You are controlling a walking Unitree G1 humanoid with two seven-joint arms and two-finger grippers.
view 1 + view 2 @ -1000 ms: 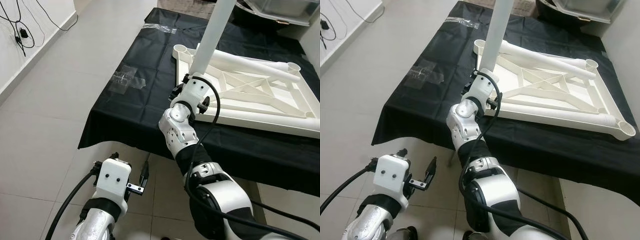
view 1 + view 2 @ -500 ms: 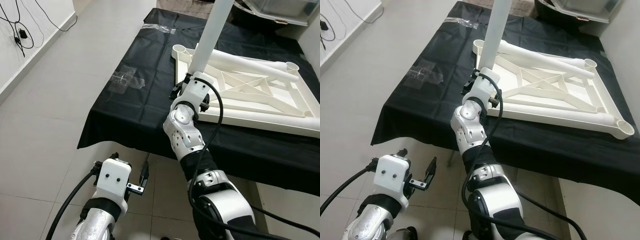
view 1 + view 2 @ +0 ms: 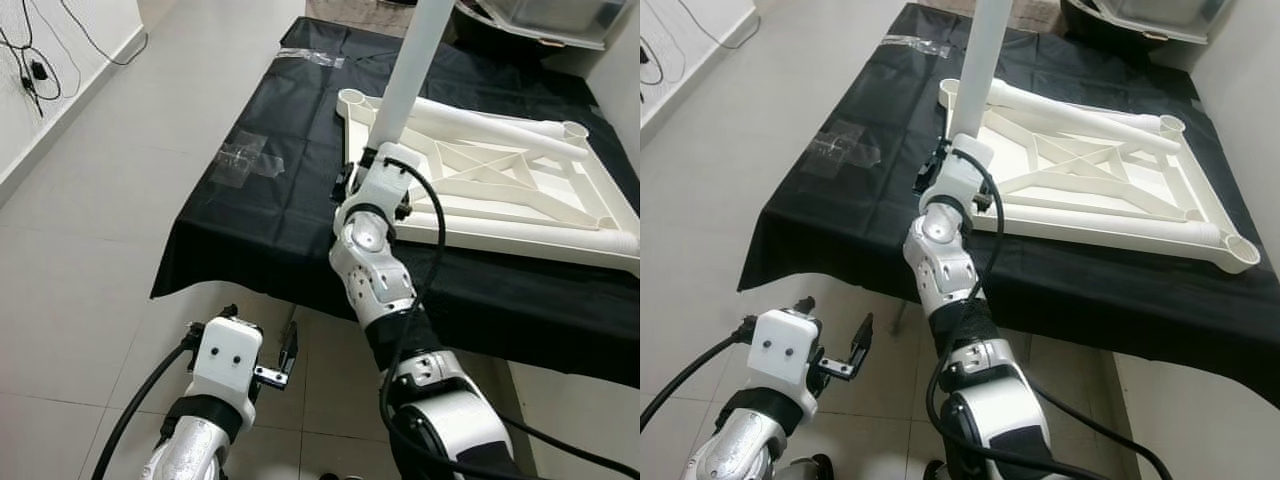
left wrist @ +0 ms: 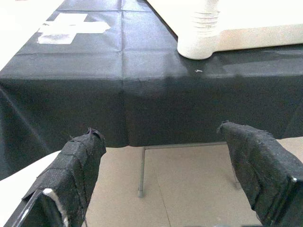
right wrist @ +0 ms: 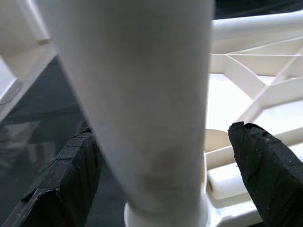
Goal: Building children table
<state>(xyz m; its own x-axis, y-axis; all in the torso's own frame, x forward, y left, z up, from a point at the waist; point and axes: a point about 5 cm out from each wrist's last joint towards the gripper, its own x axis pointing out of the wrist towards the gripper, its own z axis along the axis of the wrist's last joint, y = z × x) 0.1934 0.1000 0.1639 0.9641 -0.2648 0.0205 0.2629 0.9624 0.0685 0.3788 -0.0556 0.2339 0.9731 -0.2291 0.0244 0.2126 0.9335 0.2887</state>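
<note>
A white children's table top lies upside down on a table under a black cloth. A white table leg stands upright at the top's near left corner. My right gripper is at the leg's base, open. The leg sits between its two fingers, with a gap showing beside one finger. My left gripper hangs low in front of the table, open and empty. Its wrist view looks at the cloth's front edge and a corner socket of the table top.
Clear tape patches stick to the cloth on the left. A plastic bin sits at the far right end. Cables hang on the left wall. Tiled floor lies open to the left of the table.
My right arm has barely moved, while its gripper has turned slightly and stays at the leg's base. The head view has shifted slightly. The left arm has not moved.
</note>
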